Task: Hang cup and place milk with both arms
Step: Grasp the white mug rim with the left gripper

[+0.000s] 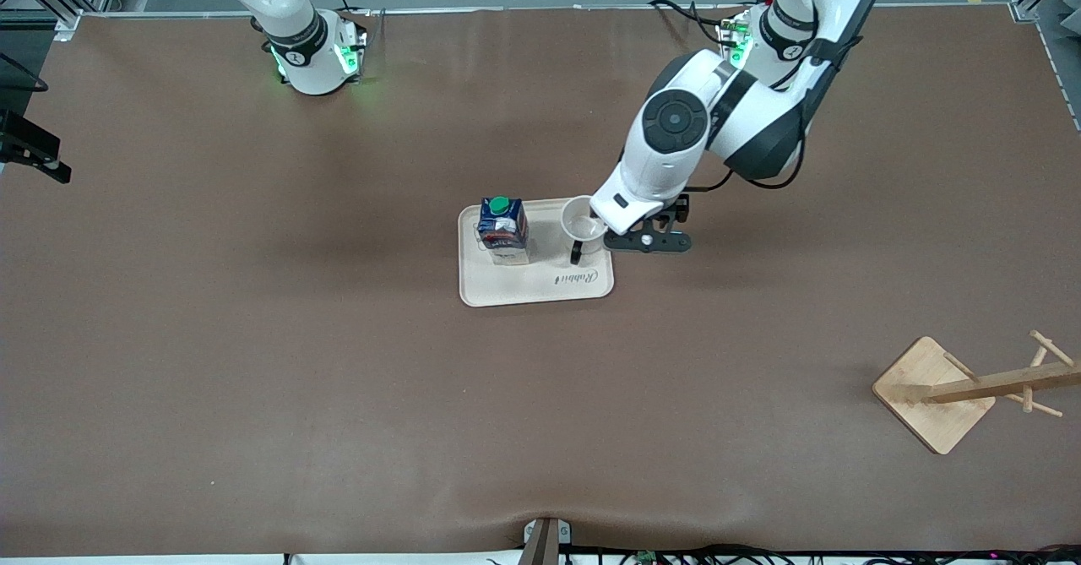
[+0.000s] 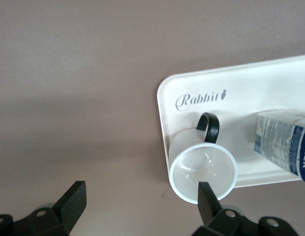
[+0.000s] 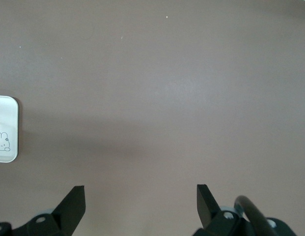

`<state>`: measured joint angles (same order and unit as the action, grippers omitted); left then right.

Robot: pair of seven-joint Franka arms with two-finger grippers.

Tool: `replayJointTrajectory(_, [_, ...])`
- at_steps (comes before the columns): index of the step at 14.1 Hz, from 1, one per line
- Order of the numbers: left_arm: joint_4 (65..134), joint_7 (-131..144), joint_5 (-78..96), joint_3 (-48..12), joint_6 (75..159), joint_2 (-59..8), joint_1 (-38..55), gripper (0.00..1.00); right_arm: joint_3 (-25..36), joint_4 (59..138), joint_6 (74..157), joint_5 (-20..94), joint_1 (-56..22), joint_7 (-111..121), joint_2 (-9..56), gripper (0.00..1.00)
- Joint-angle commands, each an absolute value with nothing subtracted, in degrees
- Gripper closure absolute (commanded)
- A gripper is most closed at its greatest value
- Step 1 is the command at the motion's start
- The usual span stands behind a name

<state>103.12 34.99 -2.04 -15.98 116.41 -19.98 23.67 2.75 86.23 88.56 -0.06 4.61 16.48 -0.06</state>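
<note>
while the cup (image 2: 201, 167) stands upright on the tray (image 2: 270, 81) beside the milk (image 2: 290, 145), the released left gripper (image 2: 140, 204), approaching it from above, should straddle one wall squarely before clenching; the right gripper (image 3: 140, 206) waits released.

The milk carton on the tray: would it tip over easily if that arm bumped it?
Probably, yes. The milk stands tall on a small base, so a knock near its green cap would likely topple it. A low push might instead slide it along the smooth tray. The cup beside it looks squatter and steadier. Whether the carton is full cannot be told.
</note>
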Motion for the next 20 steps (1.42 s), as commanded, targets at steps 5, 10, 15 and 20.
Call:
replayJointTrajectory(5, [103.6,34.1,-1.9,-15.8,120.4,-27.1,27.5,0.26,1.9,85.0,87.6,-0.1,5.7,17.1,0.4,0.00])
replayJointTrajectory(10, [103.4,33.8,-2.2,-15.8,125.7,-32.0,28.8,0.64,1.9,85.0,87.6,-0.1,5.7,17.1,0.4,0.00])
replayJointTrajectory(15, [102.3,33.9,-3.5,-15.7,127.4,-33.3,28.5,1.00,1.9,85.0,87.6,-0.1,5.7,17.1,0.4,0.00])
replayJointTrajectory(20, [98.7,34.1,-3.4,-15.6,122.1,-25.8,23.6,1.00,1.9,85.0,87.6,-0.1,5.5,17.1,0.5,0.00])
